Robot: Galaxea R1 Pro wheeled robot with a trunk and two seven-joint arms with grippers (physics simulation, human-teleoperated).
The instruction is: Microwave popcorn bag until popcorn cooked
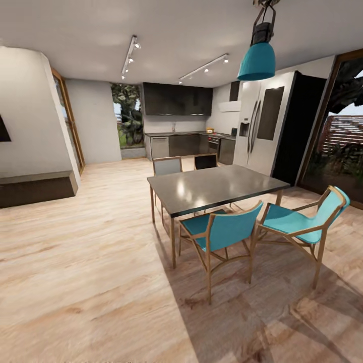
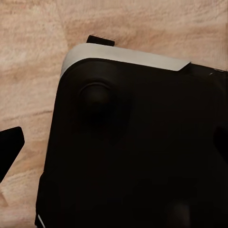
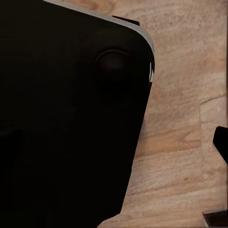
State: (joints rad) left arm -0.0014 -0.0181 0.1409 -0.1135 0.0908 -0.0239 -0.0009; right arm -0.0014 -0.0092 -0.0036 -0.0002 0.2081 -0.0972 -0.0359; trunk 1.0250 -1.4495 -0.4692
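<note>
The head view looks across an open room with a pale wood floor [image 1: 85, 272] toward the kitchen [image 1: 186, 126] at the far end, where dark upper cabinets [image 1: 176, 99] hang over a run of dark lower units topped by the countertop [image 1: 174, 133]. A small orange-tan speck sits on that countertop toward its right end, too small to identify, so the popcorn bag and the microwave cannot be made out at this range. A tall steel refrigerator [image 1: 262, 126] stands at the right of the kitchen. In the foreground a dark dining desk [image 1: 217, 186] stands with two teal chairs [image 1: 227, 229] on its near side and two more chairs at its far side, under a teal pendant lamp [image 1: 258, 59].

In the left wrist view a black rounded robot body [image 2: 137, 147] lies over the wood floor, with one dark fingertip [image 2: 10, 145] of the left end effector at the edge; whether it is spread or pressed together cannot be told. The right wrist view shows the same black body [image 3: 66, 109] and a dark finger tip [image 3: 221, 140] of the right end effector, its state likewise unclear. The kitchen lies well apart from both
</note>
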